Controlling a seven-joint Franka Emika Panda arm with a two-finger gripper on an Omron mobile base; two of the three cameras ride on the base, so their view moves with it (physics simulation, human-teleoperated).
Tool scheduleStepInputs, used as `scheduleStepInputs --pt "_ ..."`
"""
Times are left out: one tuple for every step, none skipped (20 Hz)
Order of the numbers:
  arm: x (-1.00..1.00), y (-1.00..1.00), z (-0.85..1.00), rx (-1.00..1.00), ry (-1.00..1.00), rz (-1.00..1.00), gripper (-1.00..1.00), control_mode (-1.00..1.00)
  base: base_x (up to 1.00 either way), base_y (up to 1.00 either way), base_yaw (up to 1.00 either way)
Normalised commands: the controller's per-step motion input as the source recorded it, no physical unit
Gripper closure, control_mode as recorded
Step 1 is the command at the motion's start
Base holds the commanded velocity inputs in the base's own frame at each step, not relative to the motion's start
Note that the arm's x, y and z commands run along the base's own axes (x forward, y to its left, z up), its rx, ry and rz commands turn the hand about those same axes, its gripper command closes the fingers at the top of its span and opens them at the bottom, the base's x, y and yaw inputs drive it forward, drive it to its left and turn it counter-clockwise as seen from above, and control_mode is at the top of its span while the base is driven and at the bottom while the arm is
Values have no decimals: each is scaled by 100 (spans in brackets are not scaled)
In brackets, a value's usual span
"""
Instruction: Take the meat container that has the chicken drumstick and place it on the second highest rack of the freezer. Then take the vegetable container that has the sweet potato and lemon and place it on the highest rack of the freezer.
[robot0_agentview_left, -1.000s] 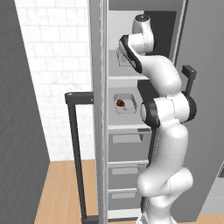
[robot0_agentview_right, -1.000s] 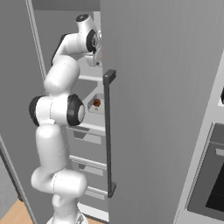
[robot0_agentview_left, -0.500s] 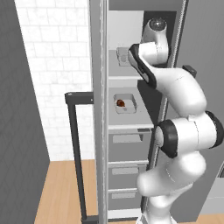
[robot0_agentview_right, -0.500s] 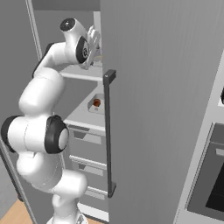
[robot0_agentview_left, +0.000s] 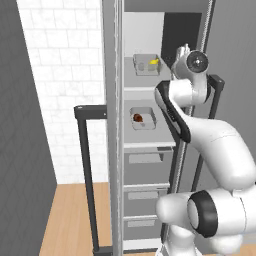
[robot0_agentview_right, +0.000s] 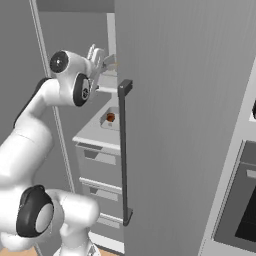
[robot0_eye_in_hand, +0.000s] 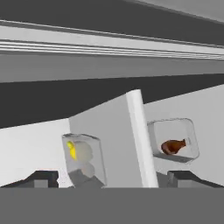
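Already shelved, the light, stiff, clear vegetable container (robot0_agentview_left: 146, 64) looked best gripped by its rim, and the tool (robot0_agentview_left: 181, 54) hung wide open beside it.

A white brick wall (robot0_agentview_left: 55, 80) stands at the back left, with a dark grey panel (robot0_agentview_left: 22, 150) in front of it along the left edge. Below runs a light wooden floor (robot0_agentview_left: 70, 215). A black bar handle is fixed to the tall cabinet's open left door, its top bar level and its post upright. In the right base view, a black-glass wall oven (robot0_agentview_right: 242, 210) sits at the far right, set in a pale grey surround (robot0_agentview_right: 220, 235).
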Motion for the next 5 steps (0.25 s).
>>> scheduleStepInputs --pt "-100 0 16 1 19 0 -100 -100 0 0 0" --pt "-100 0 9 0 26 0 -100 -100 0 0 0" --pt "-100 0 2 0 26 0 -100 -100 0 0 0" --pt "-100 0 0 0 28 0 -100 -100 0 0 0" --pt "-100 0 0 0 28 0 -100 -100 0 0 0"
